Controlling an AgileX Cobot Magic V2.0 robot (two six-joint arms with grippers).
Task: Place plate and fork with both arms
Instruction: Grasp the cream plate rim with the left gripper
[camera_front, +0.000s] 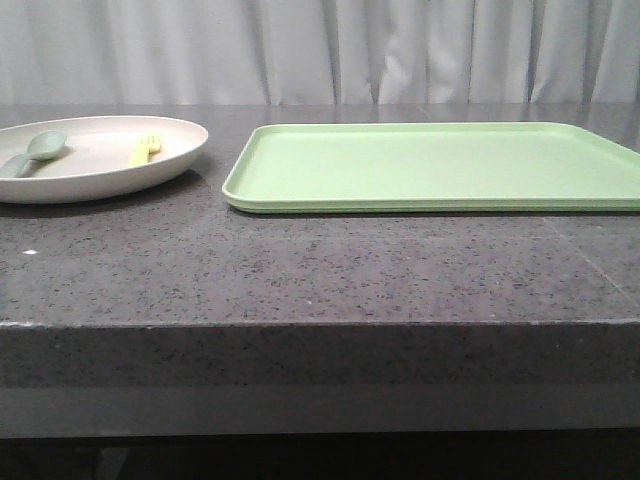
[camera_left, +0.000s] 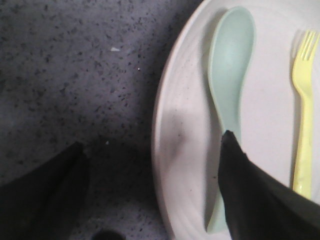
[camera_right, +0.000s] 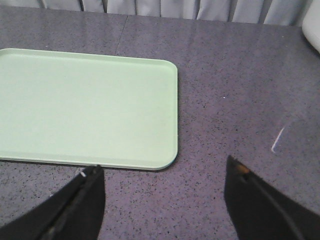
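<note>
The cream-white plate (camera_front: 100, 160) sits at the far left of the table. On it lie the pale-yellow fork (camera_front: 146, 150) and a grey-green spoon (camera_front: 35, 152). In the left wrist view my left gripper (camera_left: 155, 145) is open and straddles the plate's rim (camera_left: 172, 130): one finger over the table, the other over the spoon's handle (camera_left: 227, 75), with the fork (camera_left: 304, 115) further in. My right gripper (camera_right: 162, 170) is open and empty above bare table beside a corner of the light-green tray (camera_right: 85, 105). Neither gripper shows in the front view.
The flat light-green tray (camera_front: 440, 165) lies right of the plate, with a narrow strip of dark speckled table between them. A white curtain hangs behind the table. The table's front edge is near the camera.
</note>
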